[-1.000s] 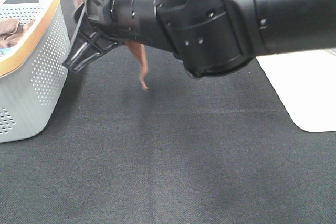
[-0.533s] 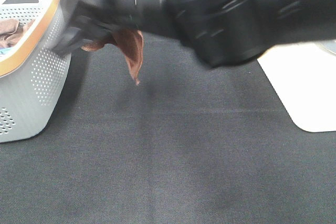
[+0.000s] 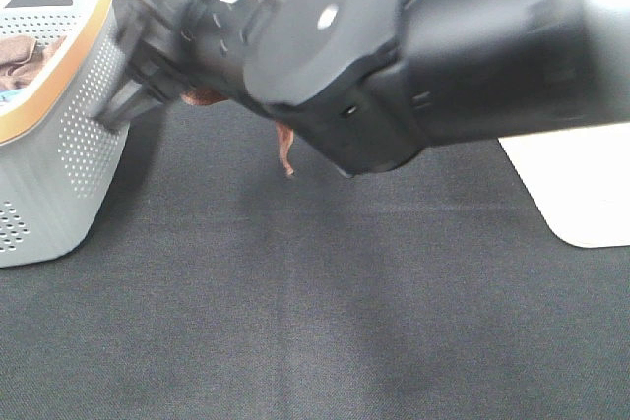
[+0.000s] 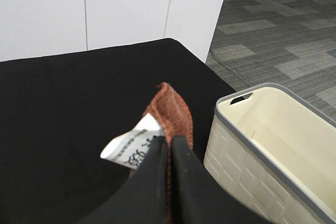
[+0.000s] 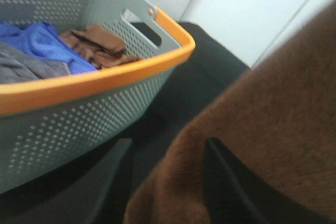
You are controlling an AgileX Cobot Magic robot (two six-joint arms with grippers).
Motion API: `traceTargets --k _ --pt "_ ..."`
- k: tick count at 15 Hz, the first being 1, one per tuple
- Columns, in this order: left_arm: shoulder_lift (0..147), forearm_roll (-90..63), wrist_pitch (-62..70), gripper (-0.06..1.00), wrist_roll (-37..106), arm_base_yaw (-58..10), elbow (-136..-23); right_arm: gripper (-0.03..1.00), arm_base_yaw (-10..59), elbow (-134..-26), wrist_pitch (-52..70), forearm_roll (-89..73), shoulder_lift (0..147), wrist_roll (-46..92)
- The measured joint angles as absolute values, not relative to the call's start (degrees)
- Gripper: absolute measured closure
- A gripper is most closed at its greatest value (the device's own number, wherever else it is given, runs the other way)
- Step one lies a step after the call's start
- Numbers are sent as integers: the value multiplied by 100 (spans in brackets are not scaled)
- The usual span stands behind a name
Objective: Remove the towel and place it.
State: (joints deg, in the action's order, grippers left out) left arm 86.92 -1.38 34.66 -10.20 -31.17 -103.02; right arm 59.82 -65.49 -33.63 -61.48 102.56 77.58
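Note:
In the left wrist view my left gripper [image 4: 169, 153] is shut on a corner of the reddish-brown towel [image 4: 170, 106], beside its white tag [image 4: 134, 142]. In the right wrist view the towel [image 5: 262, 124] fills the near side and lies between my right gripper's [image 5: 168, 182] fingers, which stand well apart. In the exterior high view the right arm [image 3: 413, 56] blocks most of the scene. Only a hanging tip of the towel [image 3: 285, 150] shows under it, above the black table. The blurred right gripper [image 3: 123, 105] is next to the basket. The left gripper is hidden there.
A grey perforated basket with an orange rim [image 3: 49, 135] stands at the left. It holds a blue cloth [image 5: 37, 45] and a bunched brown cloth [image 5: 97, 43]. A cream bin with a grey rim [image 4: 273, 140] stands at the table's other side, and shows white in the exterior high view [image 3: 581, 184].
The right arm has swung and turned in front of the camera. The towel, hanging broad half a second ago, now shows only a narrow tip a little further right.

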Motion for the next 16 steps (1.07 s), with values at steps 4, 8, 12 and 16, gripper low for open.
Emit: traceTargets --k 4,8,12,16 --pt "8692 -160 3478 94 -1003 -3117 -10302 44 5558 -6549 -3782 -7082 10285 7586" --pt "8692 -40 3478 94 -997 -3117 -10302 38 5558 -6549 -4108 -7374 10285 8033" --pt "8692 0 3478 94 -997 -3117 -10302 43 5558 -6549 -4549 -7483 10285 8165" --pt "8692 0 3478 94 -997 -3117 -10302 69 5558 -6549 -4859 -7483 10285 8279"
